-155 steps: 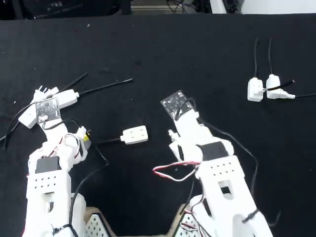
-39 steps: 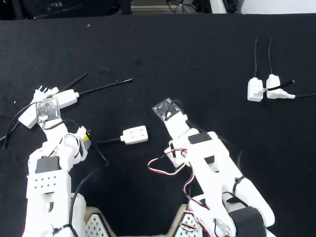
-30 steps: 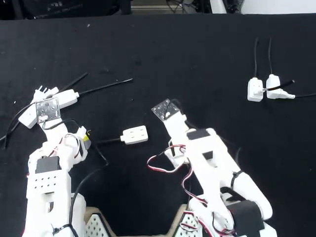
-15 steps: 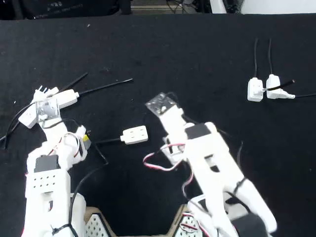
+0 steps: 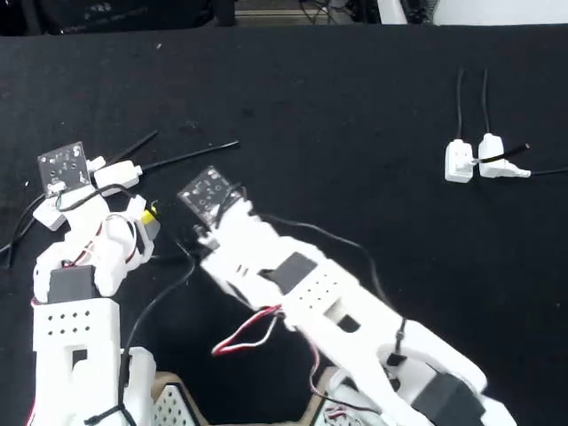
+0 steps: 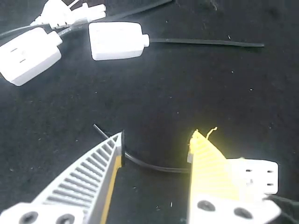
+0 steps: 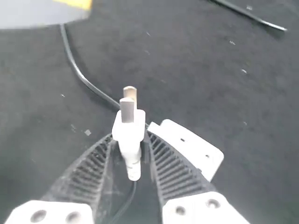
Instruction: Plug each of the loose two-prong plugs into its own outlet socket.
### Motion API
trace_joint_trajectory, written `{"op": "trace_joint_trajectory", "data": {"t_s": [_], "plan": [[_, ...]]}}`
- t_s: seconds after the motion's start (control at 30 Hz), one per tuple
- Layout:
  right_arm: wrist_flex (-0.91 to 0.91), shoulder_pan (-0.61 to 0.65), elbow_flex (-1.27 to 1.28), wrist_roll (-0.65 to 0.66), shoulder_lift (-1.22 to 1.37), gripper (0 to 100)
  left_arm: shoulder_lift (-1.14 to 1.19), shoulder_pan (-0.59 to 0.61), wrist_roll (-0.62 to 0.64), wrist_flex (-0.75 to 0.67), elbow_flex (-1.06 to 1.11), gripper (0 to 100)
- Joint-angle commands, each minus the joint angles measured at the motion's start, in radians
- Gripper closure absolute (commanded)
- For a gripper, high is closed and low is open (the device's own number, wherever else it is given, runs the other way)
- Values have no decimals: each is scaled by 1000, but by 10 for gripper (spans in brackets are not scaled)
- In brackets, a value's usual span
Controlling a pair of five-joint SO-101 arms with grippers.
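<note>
My right gripper [image 7: 130, 140] is shut on a white two-prong plug [image 7: 128, 122], its prongs pointing away from the fingers. Just beyond it lies a white outlet socket [image 7: 189, 147] on a black cable [image 7: 81, 74]. The left gripper [image 6: 157, 137] hangs open over that cable [image 6: 149, 165], with the same socket [image 6: 256, 175] beside one finger. Further off lie two more white sockets [image 6: 114, 41] [image 6: 28, 55] and a loose plug [image 6: 70, 10]. From above, the right arm [image 5: 293, 275] stretches to the table's left, close to the left arm [image 5: 75, 293].
The black table [image 5: 337, 98] carries a plug-and-socket pair [image 5: 475, 158] at the far right with cables running back. Loose black cables [image 5: 191, 155] trail around the left cluster of sockets [image 5: 120, 176]. The middle and back of the table hold nothing else.
The right arm swung left across the table with the plug and now covers the middle socket from above. The left arm's wrist lifted and shifted slightly toward the back left.
</note>
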State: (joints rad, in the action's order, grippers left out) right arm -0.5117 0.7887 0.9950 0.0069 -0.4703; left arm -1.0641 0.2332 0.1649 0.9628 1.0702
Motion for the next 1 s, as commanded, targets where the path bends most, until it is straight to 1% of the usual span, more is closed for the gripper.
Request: {"op": "trace_joint_trajectory", "data": {"t_s": [0.0,0.1,0.23,0.3,0.47,0.63,0.83,0.97], "plan": [[87,52,2,-38,12,988,-8,-68,38,-31,-50,766],[144,75,50,-35,-16,988,-8,-131,72,-37,-27,766],[264,77,153,-31,-93,988,-8,-177,75,-37,-16,766],[284,77,180,-31,-120,988,-8,-199,75,-37,-16,766],[281,74,203,-31,-177,988,-8,-223,66,-54,33,766],[190,72,191,-31,-255,988,-8,-216,9,-97,104,766],[141,71,217,-31,-360,988,-8,-213,5,-100,130,766],[144,71,248,-31,-420,988,-8,-213,5,-101,142,766]]}}
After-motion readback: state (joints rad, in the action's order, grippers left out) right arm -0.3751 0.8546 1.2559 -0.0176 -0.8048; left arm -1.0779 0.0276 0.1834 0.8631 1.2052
